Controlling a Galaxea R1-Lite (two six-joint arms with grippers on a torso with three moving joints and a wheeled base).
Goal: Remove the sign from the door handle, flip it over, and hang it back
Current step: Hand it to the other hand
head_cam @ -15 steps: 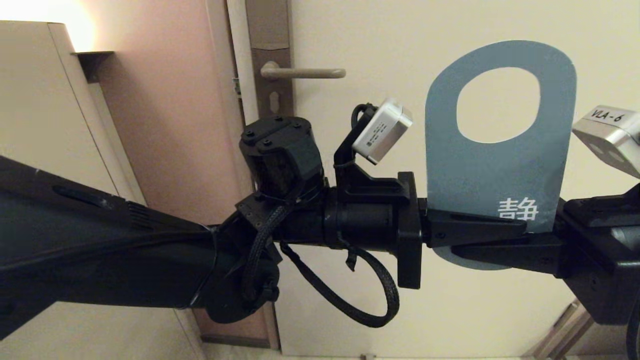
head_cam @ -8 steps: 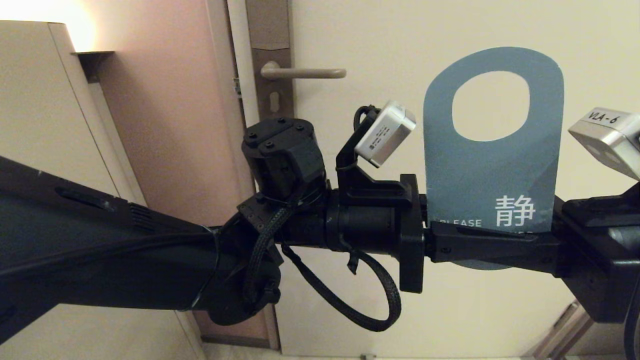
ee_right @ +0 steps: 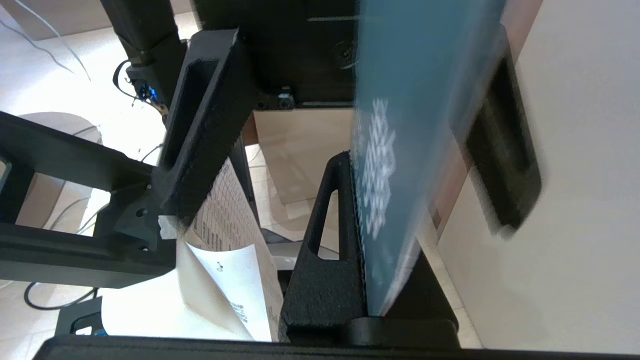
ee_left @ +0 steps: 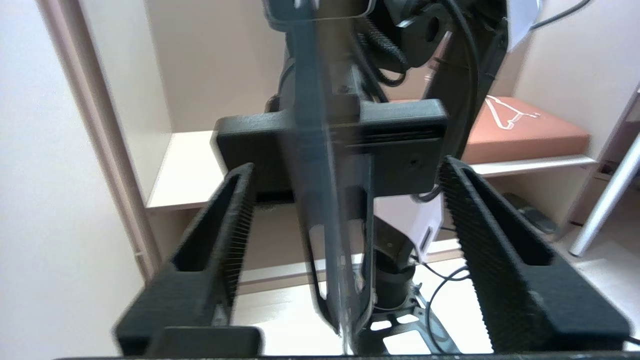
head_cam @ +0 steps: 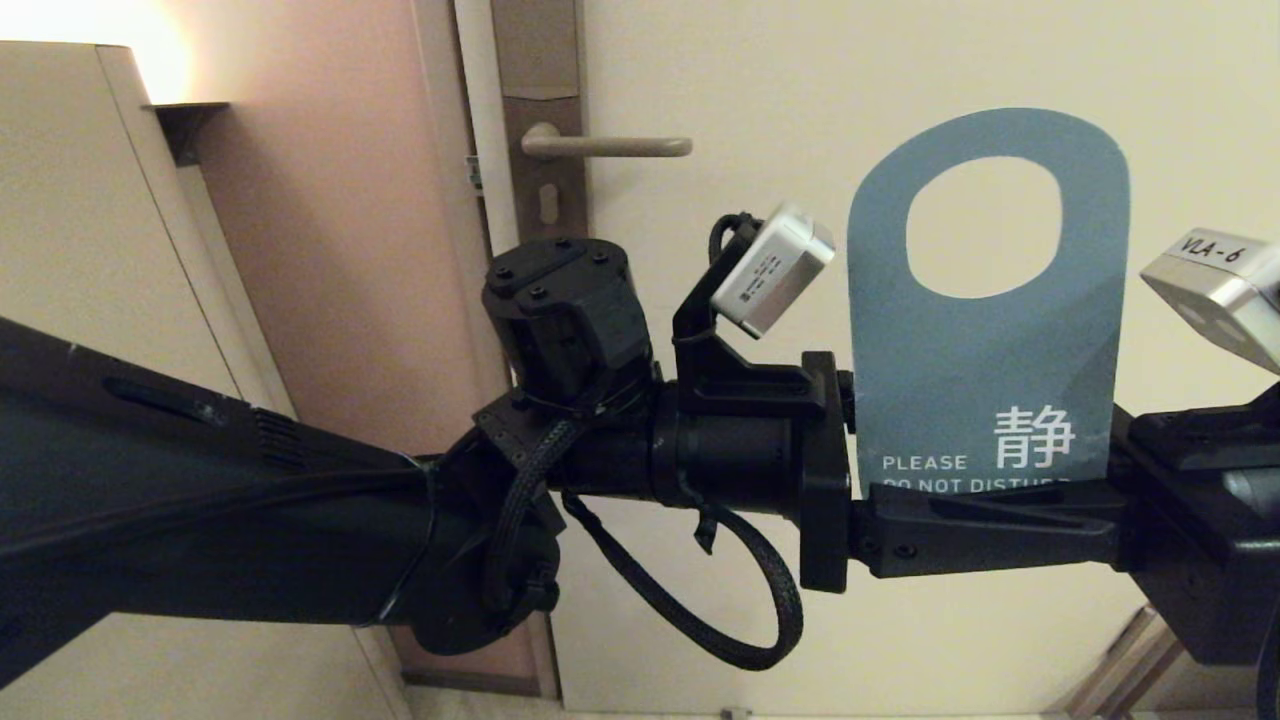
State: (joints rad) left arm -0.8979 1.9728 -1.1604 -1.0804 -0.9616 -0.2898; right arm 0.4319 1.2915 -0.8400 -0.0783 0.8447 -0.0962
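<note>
A pale cabinet [head_cam: 100,300] stands at the far left of the head view, beside a pinkish wall strip [head_cam: 340,230]. Next comes the door [head_cam: 800,80], cream and shut, with a tall narrow brown-grey backplate [head_cam: 540,110] near its left edge. The door handle [head_cam: 610,146] juts level from that plate toward the right, bare, with the keyhole [head_cam: 547,203] just beneath it.

The left arm [head_cam: 200,500] reaches across from the left, below the handle, a looped black cable [head_cam: 720,610] hanging under its wrist and a small white camera box [head_cam: 772,268] perched above. The left gripper [ee_left: 345,260] points toward the right; in the left wrist view its two ribbed fingers [ee_left: 220,250] stand wide apart on either side of the sign's thin edge, neither one touching the card. So those jaws are open and hold nothing.

The sign [head_cam: 985,380] stands upright to the right of the handle and well apart from it, blue-grey face to the head camera, its big oval hole at the top and white text at the bottom. The right gripper [ee_right: 365,280] comes in from the right; its jaws are closed on the card's lower end, one finger [ee_right: 325,240] pressed flat against the printed face in the right wrist view. A silver labelled camera box [head_cam: 1215,290] sits above the right arm at the right edge.
</note>
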